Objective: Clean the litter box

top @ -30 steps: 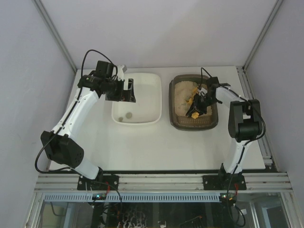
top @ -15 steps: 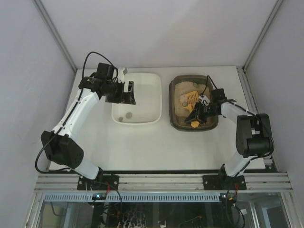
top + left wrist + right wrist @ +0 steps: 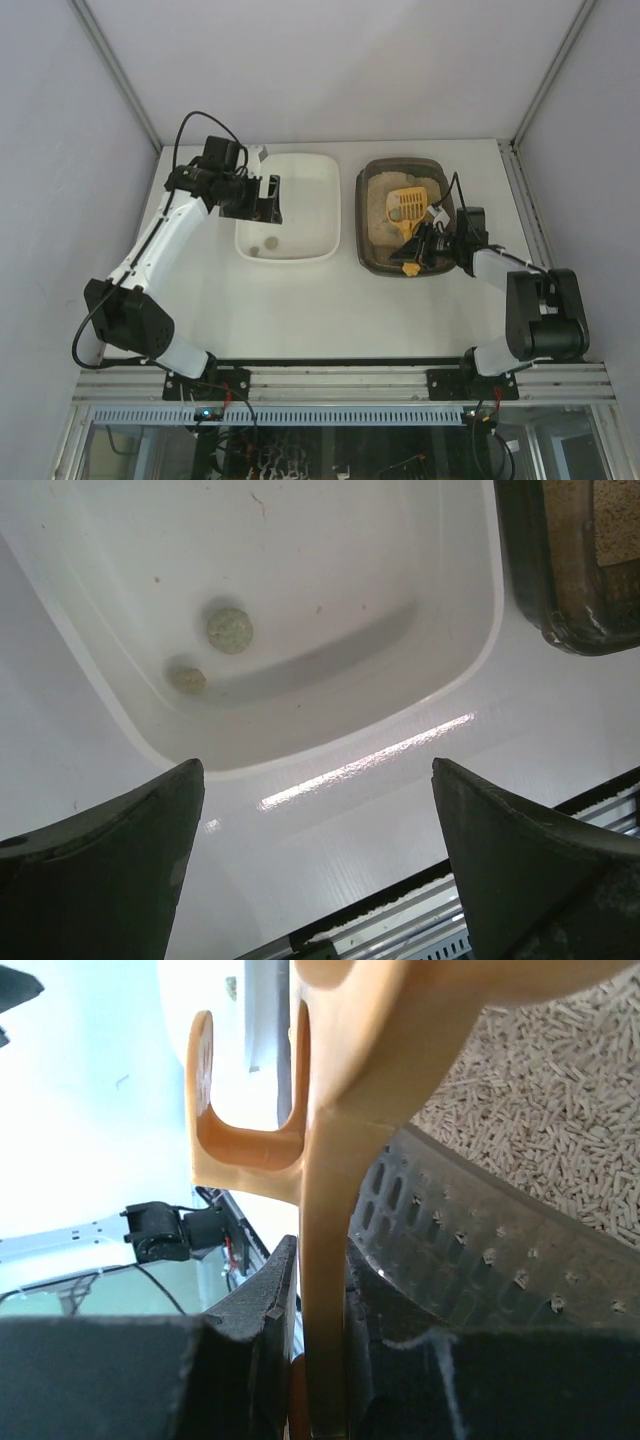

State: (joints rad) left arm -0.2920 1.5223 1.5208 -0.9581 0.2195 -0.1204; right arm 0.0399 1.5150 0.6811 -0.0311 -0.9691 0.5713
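The litter box [image 3: 361, 222] is a dark brown tray with beige litter, right of centre. A yellow slotted scoop [image 3: 406, 207] lies with its head over the litter and its handle reaching across the near rim. My right gripper [image 3: 426, 246] is shut on that handle at the middle of the box's near side. In the right wrist view the scoop handle [image 3: 330, 1210] is pinched between the black fingers [image 3: 268, 1310], with the litter [image 3: 545, 1150] and the litter box wall [image 3: 470, 1250] beside it. My left gripper [image 3: 268, 197] hangs open over the white tub's left side, holding nothing.
The white tub [image 3: 336, 215] stands left of the litter box; in the left wrist view the tub [image 3: 440, 600] holds two greenish clumps [image 3: 230, 630] near one wall. A corner of the litter box [image 3: 525, 570] shows at that view's top right. Walls enclose the table.
My right gripper has drawn back towards the near side of the litter box, and the scoop's head now lies uncovered over the litter. The left arm has barely moved.
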